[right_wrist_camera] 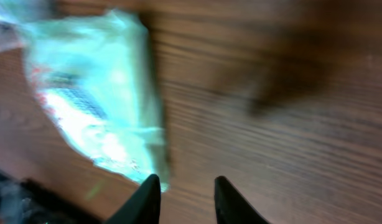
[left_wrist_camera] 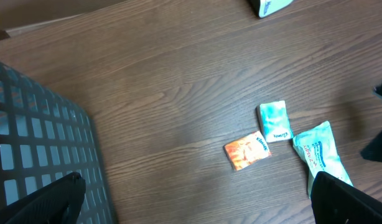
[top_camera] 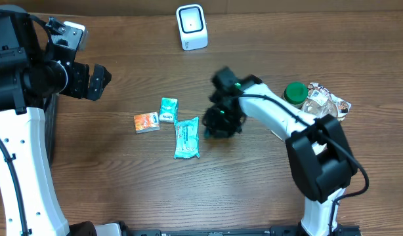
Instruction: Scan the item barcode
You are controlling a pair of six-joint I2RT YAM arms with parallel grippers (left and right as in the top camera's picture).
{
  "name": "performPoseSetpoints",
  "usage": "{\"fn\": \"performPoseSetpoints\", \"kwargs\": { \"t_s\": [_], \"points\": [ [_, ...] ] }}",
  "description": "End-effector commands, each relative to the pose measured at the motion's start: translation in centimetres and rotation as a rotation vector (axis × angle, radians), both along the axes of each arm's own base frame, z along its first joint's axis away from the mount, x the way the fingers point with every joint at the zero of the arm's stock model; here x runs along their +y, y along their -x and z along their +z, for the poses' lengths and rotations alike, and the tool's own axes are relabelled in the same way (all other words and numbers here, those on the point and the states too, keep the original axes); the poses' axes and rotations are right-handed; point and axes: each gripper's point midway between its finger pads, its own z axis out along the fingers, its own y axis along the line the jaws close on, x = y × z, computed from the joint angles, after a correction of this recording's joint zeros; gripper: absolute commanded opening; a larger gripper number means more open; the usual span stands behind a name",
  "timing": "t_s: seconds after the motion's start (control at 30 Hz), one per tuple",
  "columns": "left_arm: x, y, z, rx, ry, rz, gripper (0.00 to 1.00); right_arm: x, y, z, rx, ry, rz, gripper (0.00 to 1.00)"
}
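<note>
Jaws of the right gripper (right_wrist_camera: 185,199) stand a little apart and empty, just right of the teal packet (top_camera: 186,137) on the table (top_camera: 254,196). Closing here may miss it or push it away.

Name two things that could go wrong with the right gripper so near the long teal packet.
The right gripper sits over the tabletop beside the long teal packet, not around it, so closing may grab nothing. A nudge could slide it into the small teal packet nearby.

Wooden table (top_camera: 287,39) holds scanner (top_camera: 191,27), orange packet (top_camera: 146,122), teal packet (top_camera: 168,109), teal pouch (top_camera: 186,137).
</note>
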Motion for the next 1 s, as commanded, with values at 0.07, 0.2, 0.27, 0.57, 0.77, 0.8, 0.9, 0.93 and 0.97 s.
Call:
{"fn": "performPoseSetpoints", "kwargs": {
  "t_s": [0.07,0.2,0.27,0.57,0.77,0.8,0.9,0.93,0.97],
  "points": [
    [0.1,0.0,0.8,-0.024,-0.015,-0.016,1.00,3.8,-1.1,3.8,-0.280,0.137,0.095,0.46],
    [0.1,0.0,0.8,-0.024,-0.015,-0.016,1.00,6.0,0.6,2.1,-0.334,0.227,0.100,0.47],
    [0.1,0.0,0.8,-0.024,-0.015,-0.016,1.00,7.0,1.1,1.0,-0.368,0.265,0.122,0.47],
    [0.1,0.0,0.8,-0.024,-0.015,-0.016,1.00,7.7,1.0,-2.0,-0.476,0.393,0.150,0.49],
    [0.1,0.0,0.8,-0.024,-0.015,-0.016,1.00,7.4,0.5,-2.6,-0.497,0.425,0.147,0.47],
    [0.1,0.0,0.8,-0.024,-0.015,-0.016,1.00,7.2,0.7,-2.8,-0.490,0.434,0.151,0.45],
    [0.1,0.0,0.8,-0.024,-0.015,-0.016,1.00,6.6,1.1,-3.2,-0.468,0.461,0.162,0.36],
    [0.1,0.0,0.8,-0.024,-0.015,-0.016,1.00,6.3,1.3,-3.2,-0.460,0.471,0.165,0.34],
    [0.1,0.0,0.8,-0.024,-0.015,-0.016,1.00,6.1,1.5,-3.2,-0.451,0.480,0.157,0.31]
  ]
}}
